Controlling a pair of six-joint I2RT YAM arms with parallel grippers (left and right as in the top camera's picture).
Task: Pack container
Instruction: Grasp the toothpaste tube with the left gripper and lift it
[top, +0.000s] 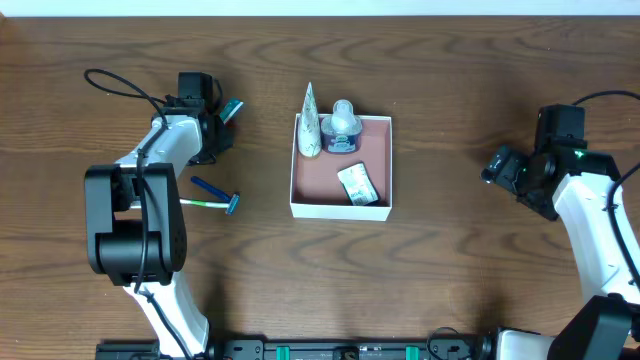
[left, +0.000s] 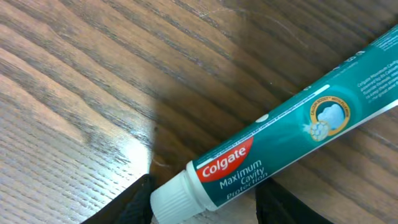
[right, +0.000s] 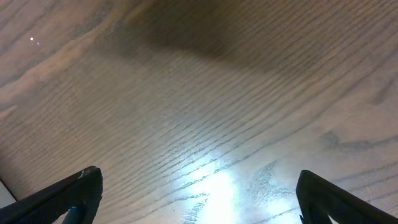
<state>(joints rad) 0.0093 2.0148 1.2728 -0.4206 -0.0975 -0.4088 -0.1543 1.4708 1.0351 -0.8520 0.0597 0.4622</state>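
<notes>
The container (top: 340, 208), a white square box with a pink inside, sits mid-table. It holds a pale cone-shaped tube (top: 311, 122), a small round bottle (top: 342, 125) and a white packet (top: 357, 185). A teal toothpaste tube (left: 280, 140) lies slantwise in the left wrist view, its white cap (left: 171, 198) between the black fingers. My left gripper (left: 205, 202) is half open around its cap end, left of the box (top: 218, 118). My right gripper (right: 199, 193) stands wide open over bare wood, far right of the box (top: 497, 165).
A razor with a blue head (top: 232, 204) and a short blue stick (top: 208, 186) lie on the wood just below the left gripper. Black cables run from both arms near the table's left and right edges.
</notes>
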